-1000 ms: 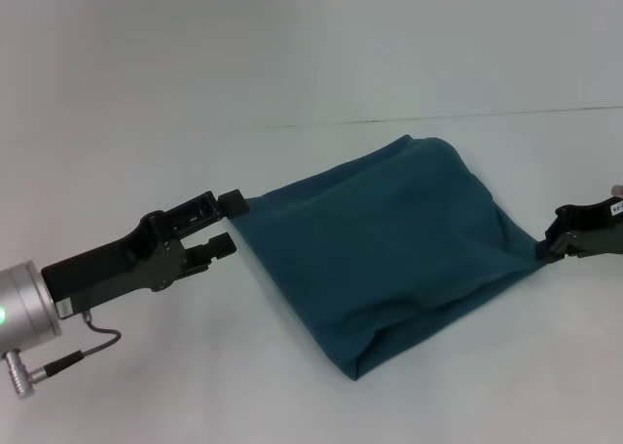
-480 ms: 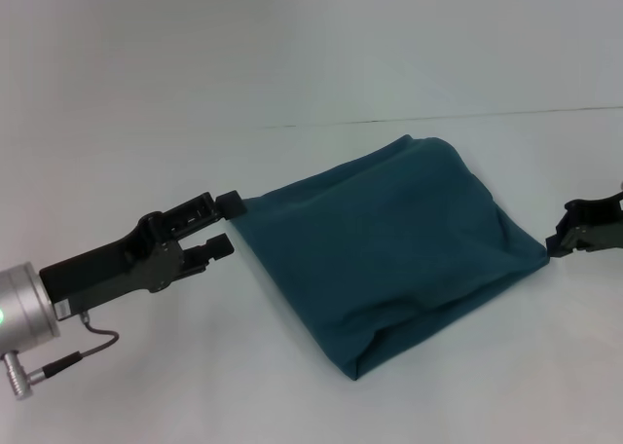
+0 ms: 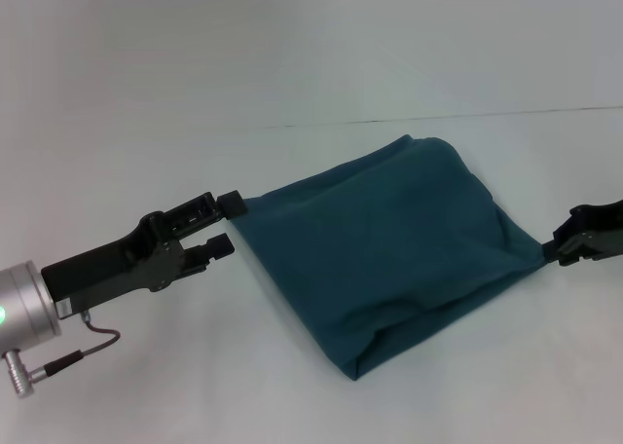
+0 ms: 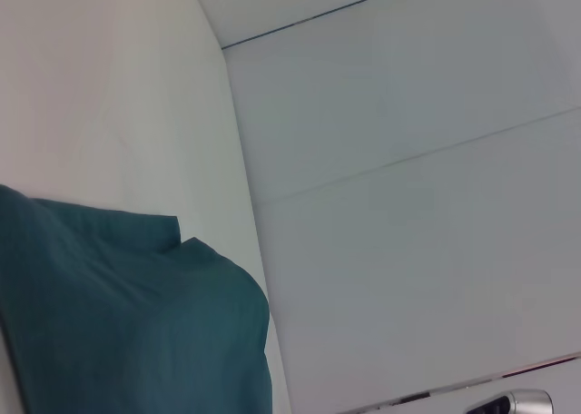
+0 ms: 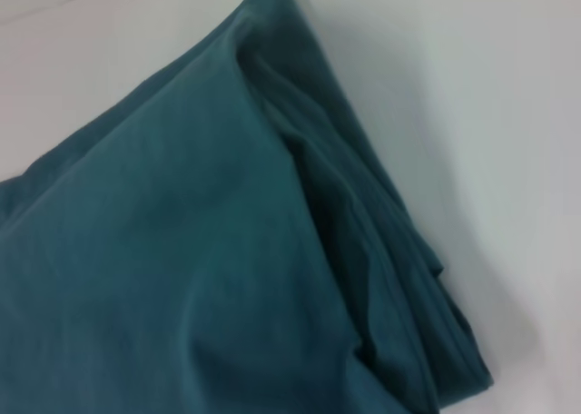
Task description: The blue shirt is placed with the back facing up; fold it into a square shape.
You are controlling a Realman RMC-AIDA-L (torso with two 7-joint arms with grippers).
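Light: even, diffuse, bright | Shadows: soft, beneath the blue shirt on the table | Glare: none | Focus: right wrist view soft, close-range blur

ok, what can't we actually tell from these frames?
- Right end effector: the head view's right edge cuts most of it off, though its fingers show closed.
- Blue shirt underside and inner folds: hidden by its own top layer in every view.
- Left end effector, open beside the shirt's corner: its own wrist view shows no fingers.
- Shirt's full outline: both wrist views crop it.
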